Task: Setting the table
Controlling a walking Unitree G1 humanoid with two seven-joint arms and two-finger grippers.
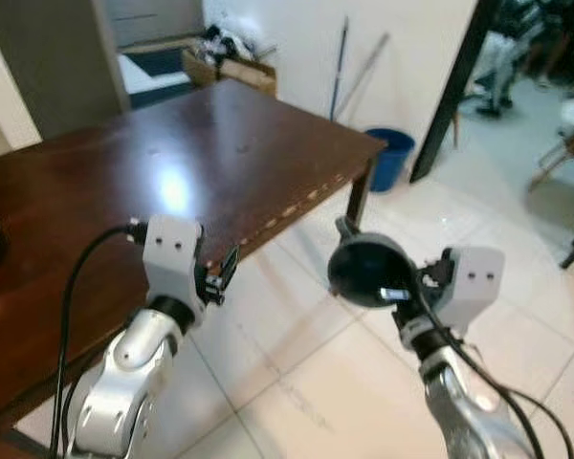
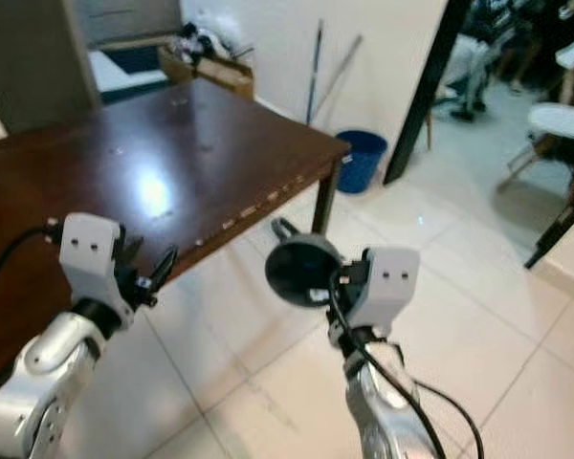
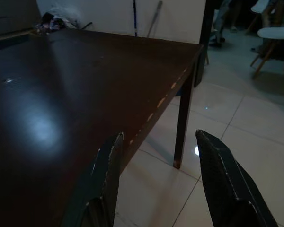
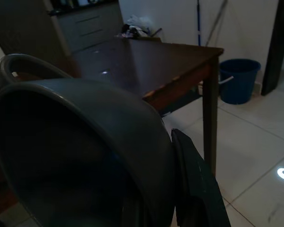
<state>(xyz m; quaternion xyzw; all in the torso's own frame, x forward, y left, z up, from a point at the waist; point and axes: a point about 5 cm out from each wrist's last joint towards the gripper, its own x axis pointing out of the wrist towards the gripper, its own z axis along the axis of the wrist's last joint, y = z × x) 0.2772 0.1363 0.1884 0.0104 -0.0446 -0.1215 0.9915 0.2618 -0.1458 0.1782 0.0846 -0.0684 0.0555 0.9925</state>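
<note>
Head stereo pair looks forward-down over the dark surface (image 1: 124, 182) corner and tiled floor (image 1: 297, 382). Wrist views sit close behind their fingers (image 3: 104, 179), facing that same corner and blue bucket (image 4: 239, 80).

Nothing here can be read: no words, labels, brands or numbers show on anything in sight from any of the views.
</note>
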